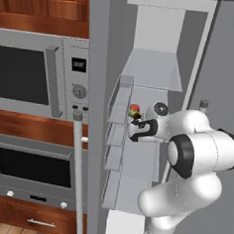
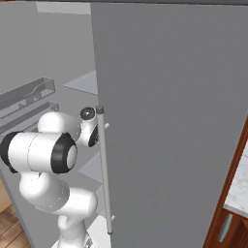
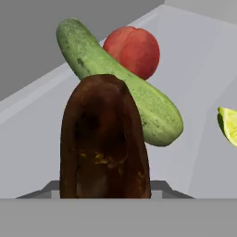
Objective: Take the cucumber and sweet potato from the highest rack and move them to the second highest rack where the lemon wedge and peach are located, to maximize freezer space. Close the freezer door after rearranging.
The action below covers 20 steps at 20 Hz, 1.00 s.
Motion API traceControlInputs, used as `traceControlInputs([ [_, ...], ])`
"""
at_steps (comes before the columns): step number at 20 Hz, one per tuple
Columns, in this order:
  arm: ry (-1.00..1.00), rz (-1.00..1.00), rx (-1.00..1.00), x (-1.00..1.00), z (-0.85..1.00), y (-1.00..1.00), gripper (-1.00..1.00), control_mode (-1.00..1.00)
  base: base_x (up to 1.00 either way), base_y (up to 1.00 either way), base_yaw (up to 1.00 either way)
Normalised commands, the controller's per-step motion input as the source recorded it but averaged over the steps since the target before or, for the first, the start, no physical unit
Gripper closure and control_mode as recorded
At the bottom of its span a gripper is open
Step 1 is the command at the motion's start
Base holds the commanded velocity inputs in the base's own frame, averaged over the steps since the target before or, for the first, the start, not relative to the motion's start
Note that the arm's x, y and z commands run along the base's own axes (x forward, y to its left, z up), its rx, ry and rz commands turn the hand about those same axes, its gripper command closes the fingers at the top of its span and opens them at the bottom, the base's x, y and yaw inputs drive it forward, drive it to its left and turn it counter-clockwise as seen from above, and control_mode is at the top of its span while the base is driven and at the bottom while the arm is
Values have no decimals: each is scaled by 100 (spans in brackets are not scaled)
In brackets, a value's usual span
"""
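I see the tall grey freezer [image 1: 157, 67] with its door [image 1: 94, 112] swung open in the centre of the left base frame, my white arm [image 1: 195, 155] reaching onto a flat grey rack [image 3: 185, 60]. In the hand view, the dark brown sweet potato [image 3: 104, 139] stands lower centre, gripped in my narrowly closed hand [image 1: 136, 124]. Behind it, the long green cucumber [image 3: 120, 78] lies diagonally against the round red peach [image 3: 134, 48], upper centre. The yellow-green lemon wedge [image 3: 228, 125] sits at the right edge.
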Motion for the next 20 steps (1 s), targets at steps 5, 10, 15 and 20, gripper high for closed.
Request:
traceControlInputs([
  [5, 0, 0, 1, 51, -28, -8, 100, -100, 0, 0, 0],
  [10, 3, 0, 0, 44, -44, 0, 100, -100, 0, 0, 0],
  [15, 0, 0, -1, 22, -61, 0, -100, -100, 0, 0, 0],
  [20, -3, 0, 0, -26, -21, 0, -100, -100, 0, 0, 0],
])
